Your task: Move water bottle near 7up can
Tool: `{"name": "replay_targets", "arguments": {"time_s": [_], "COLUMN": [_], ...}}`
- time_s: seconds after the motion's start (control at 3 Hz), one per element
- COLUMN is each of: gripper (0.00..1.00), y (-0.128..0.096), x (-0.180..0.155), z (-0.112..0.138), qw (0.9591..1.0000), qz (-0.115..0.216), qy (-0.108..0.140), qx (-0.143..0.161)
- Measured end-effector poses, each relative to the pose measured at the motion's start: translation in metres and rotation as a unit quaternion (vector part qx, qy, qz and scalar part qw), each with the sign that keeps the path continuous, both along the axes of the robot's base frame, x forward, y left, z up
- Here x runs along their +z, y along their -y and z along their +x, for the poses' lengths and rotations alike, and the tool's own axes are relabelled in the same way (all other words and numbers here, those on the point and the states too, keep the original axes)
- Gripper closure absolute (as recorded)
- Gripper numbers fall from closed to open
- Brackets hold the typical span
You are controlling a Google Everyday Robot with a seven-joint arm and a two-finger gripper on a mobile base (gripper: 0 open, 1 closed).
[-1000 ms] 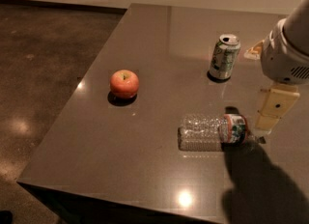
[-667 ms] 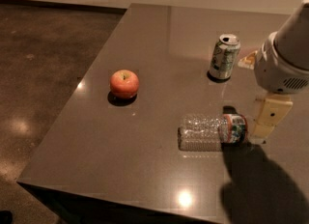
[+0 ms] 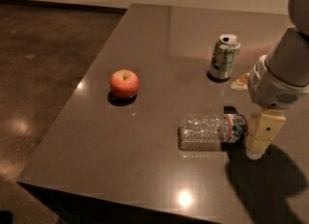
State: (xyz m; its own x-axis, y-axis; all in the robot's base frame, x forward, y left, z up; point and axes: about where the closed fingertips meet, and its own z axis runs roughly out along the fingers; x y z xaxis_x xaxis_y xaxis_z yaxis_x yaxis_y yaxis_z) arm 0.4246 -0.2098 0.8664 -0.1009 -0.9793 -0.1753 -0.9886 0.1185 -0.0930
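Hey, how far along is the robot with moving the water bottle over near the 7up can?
Early on. Done: nothing of the move itself; the water bottle lies on its side on the table, apart from the upright 7up can. In hand: the gripper is low by the bottle's label end, seemingly lining up a grasp. Left: take hold, carry the bottle to the can, let go.

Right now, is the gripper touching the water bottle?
Cannot tell. In the camera view the gripper stands at the cap end of the water bottle, outlines meeting; neither gap nor contact shows.
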Motion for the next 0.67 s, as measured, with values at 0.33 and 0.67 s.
{"name": "replay_targets", "arguments": {"time_s": [0.33, 0.67], "gripper": [0.01, 0.19], "y": [-0.0084, -0.0107], "x": [-0.0078, -0.01], "z": [-0.0051, -0.0061], "qw": [0.9996, 0.999], "qz": [0.011, 0.018], "qy": [-0.022, -0.038], "qx": [0.013, 0.014]}}
